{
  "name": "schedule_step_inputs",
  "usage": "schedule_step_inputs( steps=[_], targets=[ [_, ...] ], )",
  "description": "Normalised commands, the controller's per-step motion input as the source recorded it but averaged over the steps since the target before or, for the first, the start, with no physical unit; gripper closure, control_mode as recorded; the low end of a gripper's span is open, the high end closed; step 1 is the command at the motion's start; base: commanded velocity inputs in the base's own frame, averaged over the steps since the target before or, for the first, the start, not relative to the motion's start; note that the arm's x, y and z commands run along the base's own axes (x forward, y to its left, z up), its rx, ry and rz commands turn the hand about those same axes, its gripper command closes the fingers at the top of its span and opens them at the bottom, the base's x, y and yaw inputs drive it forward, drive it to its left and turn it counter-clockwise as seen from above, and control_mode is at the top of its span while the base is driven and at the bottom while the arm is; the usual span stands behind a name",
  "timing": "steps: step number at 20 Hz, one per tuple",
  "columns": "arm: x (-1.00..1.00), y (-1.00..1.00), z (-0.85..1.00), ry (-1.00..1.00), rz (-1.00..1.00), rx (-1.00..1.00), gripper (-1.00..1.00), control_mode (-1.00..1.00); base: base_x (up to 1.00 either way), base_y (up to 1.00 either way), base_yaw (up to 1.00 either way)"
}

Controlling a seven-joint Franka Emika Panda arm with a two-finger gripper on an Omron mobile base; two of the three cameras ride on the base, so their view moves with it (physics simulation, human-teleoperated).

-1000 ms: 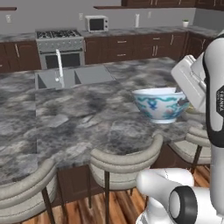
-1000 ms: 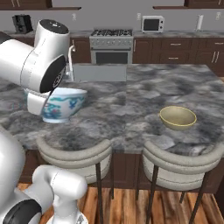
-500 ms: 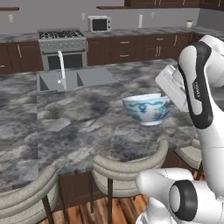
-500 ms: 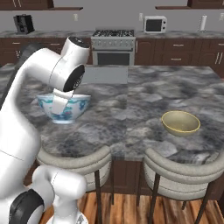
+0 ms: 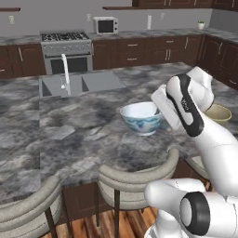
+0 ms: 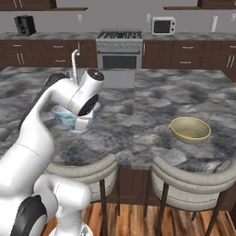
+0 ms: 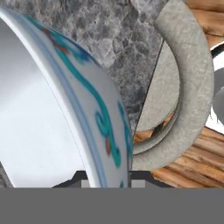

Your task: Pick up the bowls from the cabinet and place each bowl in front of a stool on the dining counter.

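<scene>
The white bowl with blue-green-red pattern point(image 5: 141, 118) hangs level, at or just above the dining counter point(image 5: 69, 125), in front of a stool point(image 5: 135, 179). My gripper point(image 5: 160, 111) is shut on its right rim. From the right base the arm's hand covers most of this bowl point(image 6: 69, 120). The hand view shows its painted wall point(image 7: 94, 109) close up, the rim running between my gripper's point(image 7: 109, 181) tips. The olive-tan bowl point(image 6: 190, 129) sits upright on the counter point(image 6: 147, 115) before the right stool point(image 6: 193, 177). The wall cabinet shows at the top edge of both base views.
A sink point(image 5: 81, 83) with a tap point(image 5: 65, 72) is set in the slab behind the painted bowl. Padded stool backs point(image 6: 83, 168) curve along the near edge. The stove point(image 5: 65, 42) and microwave point(image 6: 165, 25) line the far wall.
The arm has carried the painted bowl left in the left base view and lowered it toward the slab, turning it from tilted to level. The olive-tan bowl has stayed put.
</scene>
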Motion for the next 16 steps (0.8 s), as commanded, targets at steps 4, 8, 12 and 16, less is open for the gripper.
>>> schedule_step_inputs(
  steps=[4, 8, 12, 16],
  targets=[
    [0.93, 0.0, -0.74, -0.16, 0.08, 0.02, 1.0, -1.0, 0.0, 0.0, 0.0],
    [0.48, 0.01, -0.64, 0.04, 0.0, 0.02, 1.0, -1.0, 0.0, 0.0, 0.0],
    [0.51, 0.03, -0.83, 0.0, 0.0, 0.01, 1.0, -1.0, 0.0, 0.0, 0.0],
    [0.47, 0.06, -0.74, 0.0, 0.0, 0.05, 1.0, -1.0, 0.0, 0.0, 0.0]
  ],
)
